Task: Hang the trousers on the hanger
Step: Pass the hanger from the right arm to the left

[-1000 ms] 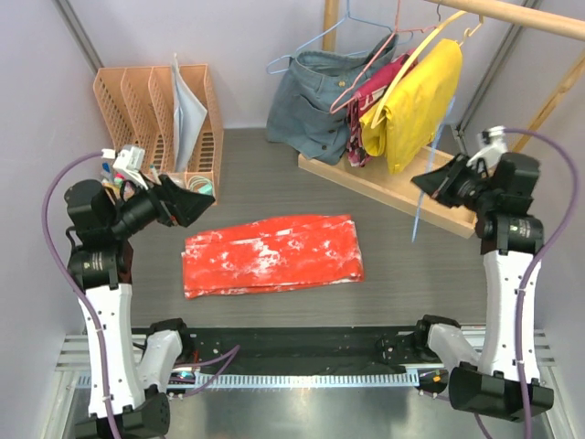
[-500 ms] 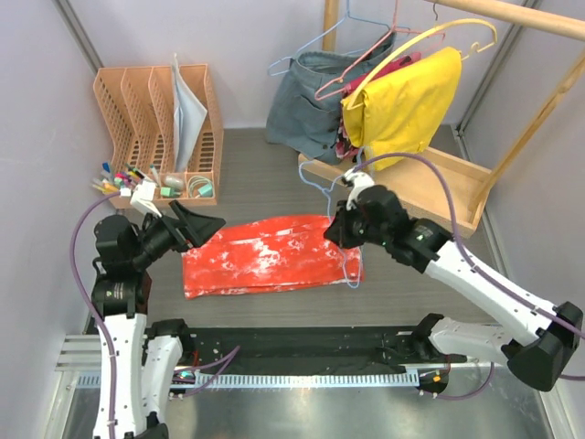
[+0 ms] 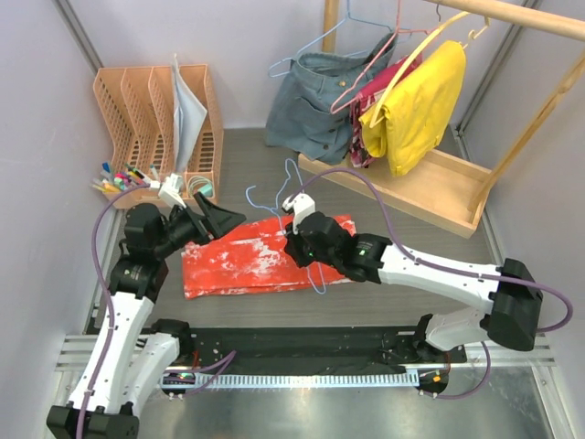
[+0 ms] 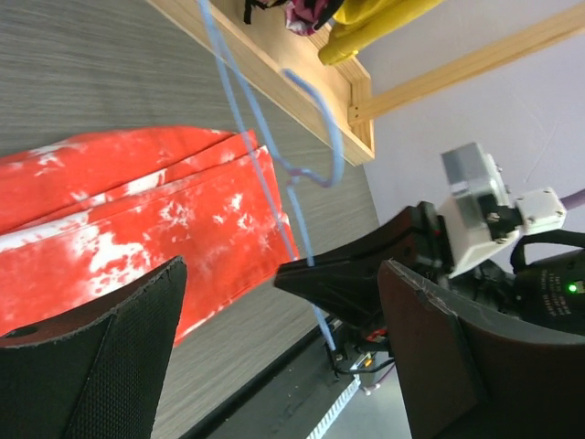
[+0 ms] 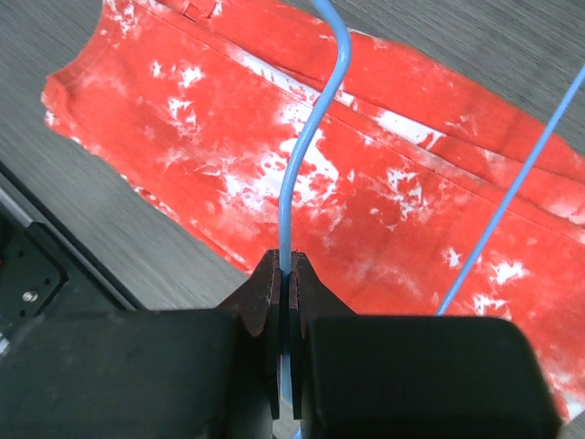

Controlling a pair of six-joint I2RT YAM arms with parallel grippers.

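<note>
The red-orange trousers point(image 3: 265, 258) with white splotches lie folded flat in the middle of the table. My right gripper point(image 3: 298, 240) is over their upper middle, shut on the wire of the light-blue hanger point(image 3: 294, 187). The hanger is tilted, with its hook toward the far left and its lower end over the trousers' front edge. The right wrist view shows the jaws point(image 5: 286, 274) pinching the wire point(image 5: 311, 137) above the trousers point(image 5: 384, 192). My left gripper point(image 3: 222, 224) is open and empty at the trousers' upper left corner. Its view shows the hanger point(image 4: 263, 174) and trousers point(image 4: 137, 210) between its spread fingers point(image 4: 119, 357).
A wooden rack point(image 3: 402, 187) at the back right holds a grey-blue denim garment point(image 3: 311, 96), a yellow garment point(image 3: 416, 101) and a pink hanger point(image 3: 366, 69). An orange file organiser point(image 3: 151, 110) and pens point(image 3: 119, 174) stand at the back left.
My right arm swung from the right edge to the middle, carrying the blue hanger over the trousers. My left gripper moved right and forward to the trousers' upper left corner.
</note>
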